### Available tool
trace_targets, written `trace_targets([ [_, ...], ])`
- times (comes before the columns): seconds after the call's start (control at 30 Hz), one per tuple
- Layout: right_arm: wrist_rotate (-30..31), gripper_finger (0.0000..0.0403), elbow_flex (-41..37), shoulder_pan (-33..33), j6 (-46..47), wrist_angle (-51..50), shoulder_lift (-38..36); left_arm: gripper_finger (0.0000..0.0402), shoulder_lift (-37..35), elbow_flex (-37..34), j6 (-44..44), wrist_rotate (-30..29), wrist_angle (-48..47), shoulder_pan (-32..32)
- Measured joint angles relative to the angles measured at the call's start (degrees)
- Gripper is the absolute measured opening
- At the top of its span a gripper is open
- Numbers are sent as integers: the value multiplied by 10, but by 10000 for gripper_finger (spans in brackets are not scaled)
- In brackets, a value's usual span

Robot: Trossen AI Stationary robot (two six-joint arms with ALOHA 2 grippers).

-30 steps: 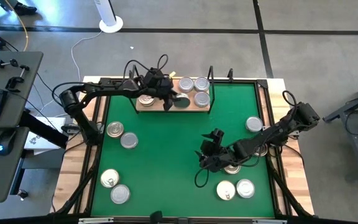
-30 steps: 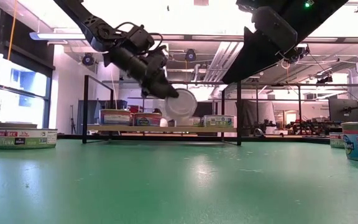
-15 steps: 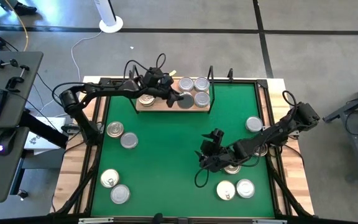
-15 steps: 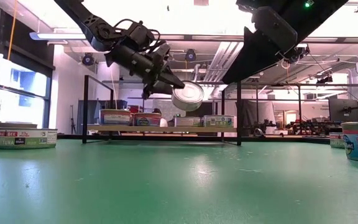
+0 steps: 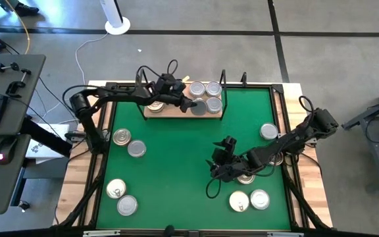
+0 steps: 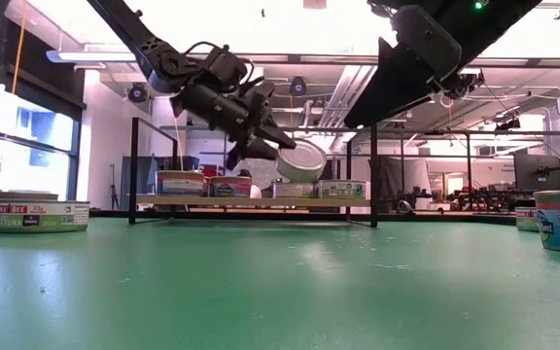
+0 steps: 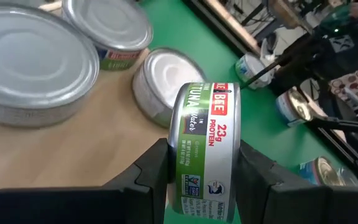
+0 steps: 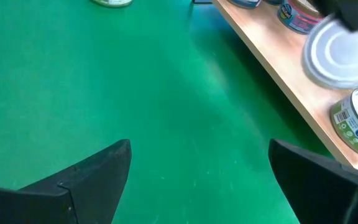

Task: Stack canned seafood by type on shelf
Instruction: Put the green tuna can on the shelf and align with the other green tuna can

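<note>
Take the shelf (image 5: 179,110) as your landmark: it sits at the far edge of the green mat (image 5: 183,164), and everything below is placed against it.

Nearest to you, well short of the shelf, two tins (image 5: 249,200) lie side by side by the mat's near right corner and another pair (image 5: 122,197) by its near left corner. A little farther in, your right end effector (image 5: 217,168) hangs low over the mat right of centre, well apart from the shelf, with its fingers spread wide and nothing between them; the right wrist view shows only bare mat in the gap. Two tins lie partly under that arm, and one more (image 5: 268,132) sits by the mat's right edge. On the left side, two tins (image 5: 129,143) rest between the near-left pair and the shelf.

At the shelf itself, your left end effector (image 5: 184,103) is clamped on a green-labelled tuna tin (image 7: 205,146), held on edge just above the board, near its middle. In the low view that tin (image 6: 301,160) is tilted and clear of the cans below it. Three tins (image 5: 206,96) stand grouped on the shelf's right part, and one tin (image 5: 154,105) shows on its left part, partly hidden under the arm.
</note>
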Motion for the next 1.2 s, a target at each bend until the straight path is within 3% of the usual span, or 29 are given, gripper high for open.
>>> trace_targets([
  [0.43,0,374,0,0,-9,7,0,118,17,0,-11,-21,6,1],
  [0.8,0,374,0,0,-10,7,0,189,16,0,-8,-40,5,0],
  [1.2,0,374,0,0,-9,7,0,229,16,0,12,-27,35,5],
])
